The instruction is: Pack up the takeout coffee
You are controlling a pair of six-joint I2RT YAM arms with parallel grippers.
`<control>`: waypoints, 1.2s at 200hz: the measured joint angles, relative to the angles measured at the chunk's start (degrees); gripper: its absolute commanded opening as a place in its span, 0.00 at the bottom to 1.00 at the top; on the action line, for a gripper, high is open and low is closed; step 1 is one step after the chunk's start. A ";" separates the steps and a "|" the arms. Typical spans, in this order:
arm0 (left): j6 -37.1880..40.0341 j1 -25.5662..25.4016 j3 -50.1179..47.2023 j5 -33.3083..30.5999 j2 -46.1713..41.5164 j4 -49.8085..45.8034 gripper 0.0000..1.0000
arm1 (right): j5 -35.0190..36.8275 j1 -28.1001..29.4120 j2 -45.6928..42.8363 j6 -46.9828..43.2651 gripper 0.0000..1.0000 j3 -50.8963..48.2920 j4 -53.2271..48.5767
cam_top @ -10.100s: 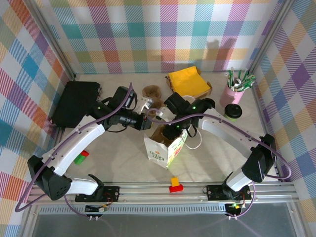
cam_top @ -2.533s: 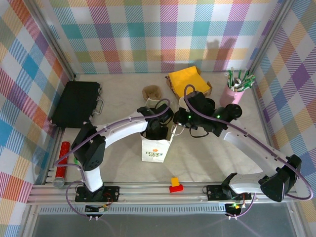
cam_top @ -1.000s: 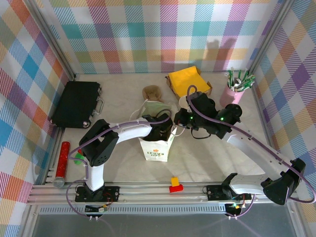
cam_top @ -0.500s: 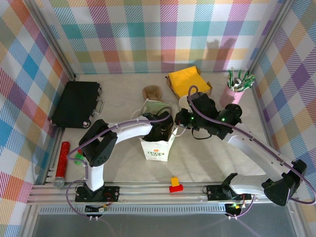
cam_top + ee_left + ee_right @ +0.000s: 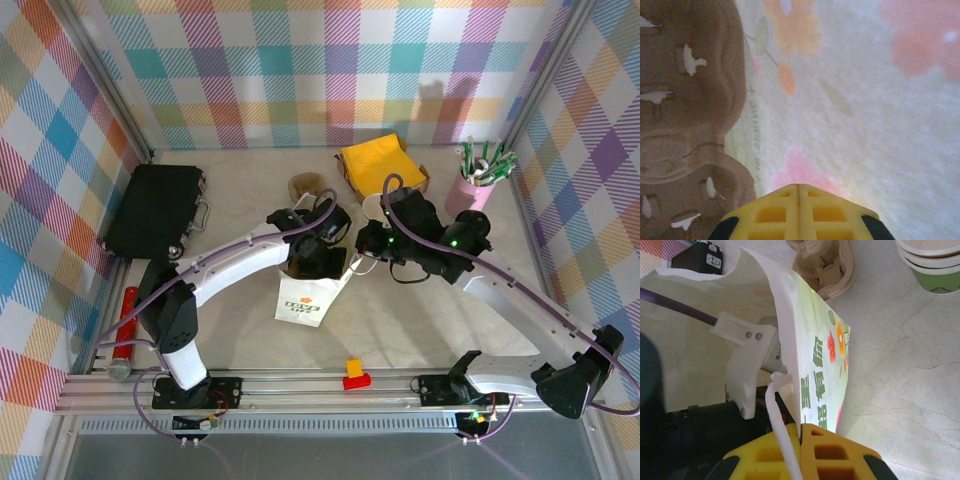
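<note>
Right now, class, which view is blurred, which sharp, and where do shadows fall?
Left wrist view: the white bag is too close, its flower print soft and backlit. Right wrist view: bag print and paper cups sharp, the dark hardware at lower left blurred. Top external view: evenly lit, pink tumbler shadowing the back wall.

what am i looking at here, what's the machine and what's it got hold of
These are two robot arms bolted to a table's near edge. One picture is taken from above and behind them; the other two come from small cameras on each wrist. The right tool is shut on the rim of a white paper bag. The left tool, closed, is down inside that bag, next to a brown pulp tray. A stack of paper cups, cream with a green band, stands outside the bag on the table. Also there: a black case, yellow napkins and a pink tumbler of sticks.
</note>
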 measured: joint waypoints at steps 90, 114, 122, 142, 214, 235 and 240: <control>-2.73 -0.22 1.88 3.67 -6.62 -0.39 0.00 | 0.04 0.07 0.04 0.00 0.06 0.55 0.00; -3.26 -0.24 1.88 4.63 -7.28 0.42 0.00 | -0.17 0.07 0.13 0.00 0.06 0.76 0.00; -3.32 -0.24 1.88 4.87 -7.30 0.52 0.00 | -0.28 0.07 0.15 0.00 0.06 0.85 0.00; -3.50 -0.24 1.88 5.09 -7.30 0.85 0.00 | -0.52 0.07 0.15 0.00 0.06 1.09 0.04; -5.53 -0.24 -2.75 4.74 -7.17 7.39 0.00 | -1.14 1.25 0.26 0.96 0.05 1.27 0.48; -6.84 -0.24 -3.96 4.57 -6.97 9.27 0.00 | -1.14 1.70 0.66 1.11 0.05 1.27 0.46; -7.06 -0.24 -4.00 4.55 -6.97 9.57 0.00 | -1.09 1.81 0.66 1.11 0.06 1.27 0.48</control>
